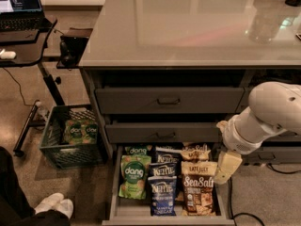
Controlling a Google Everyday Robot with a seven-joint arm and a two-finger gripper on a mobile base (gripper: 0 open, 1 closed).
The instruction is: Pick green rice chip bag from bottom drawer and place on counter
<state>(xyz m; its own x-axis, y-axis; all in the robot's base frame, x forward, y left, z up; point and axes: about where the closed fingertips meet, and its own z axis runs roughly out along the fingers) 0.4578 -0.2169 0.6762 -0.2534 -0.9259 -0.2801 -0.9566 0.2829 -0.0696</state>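
Note:
The bottom drawer (114, 192) is pulled open at the floor. In it the green rice chip bag (134, 175) with the "dang" logo lies at the left, with a second green bag (138, 150) behind it. Blue Kettle bags (162, 190) lie in the middle and a brown Sea Salt bag (199, 192) at the right. The counter (188, 27) spreads above the drawers. My gripper (228, 166), cream-coloured on a white arm, hangs just above the drawer's right wall, beside the Sea Salt bag and well right of the green bag.
Two closed grey drawer fronts (169, 100) sit above the open drawer. A dark crate (70, 138) with green bags stands on the floor to the left. A black desk with a laptop (19, 4) is at far left. A person's feet (52, 204) are at lower left.

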